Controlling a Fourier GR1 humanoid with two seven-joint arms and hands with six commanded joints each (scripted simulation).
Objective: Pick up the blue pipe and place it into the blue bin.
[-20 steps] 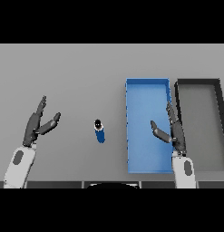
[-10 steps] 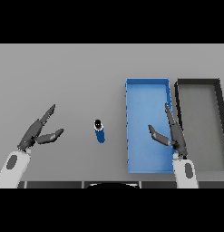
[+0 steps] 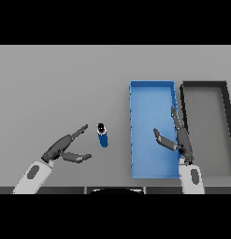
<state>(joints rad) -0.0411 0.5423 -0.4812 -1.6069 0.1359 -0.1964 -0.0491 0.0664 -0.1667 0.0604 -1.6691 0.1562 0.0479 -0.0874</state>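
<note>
Pipe (image 3: 103,135), blue, stands upright on counter (image 3: 65,84), left of blue bin (image 3: 152,170). Left hand (image 3: 65,149) released, fingers spread just beside it; approach level, wrap mid-body. Right hand (image 3: 177,137) relaxed over bin.

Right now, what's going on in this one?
The robot's left hand is open and reaching toward the blue pipe, which stands upright on the grey table, not yet touched. Fingers and thumb are spread just to the pipe's left. The right hand hovers open over the blue bin, holding nothing. The bin has nothing in it, and a dark bin sits beside it on the right.
</note>
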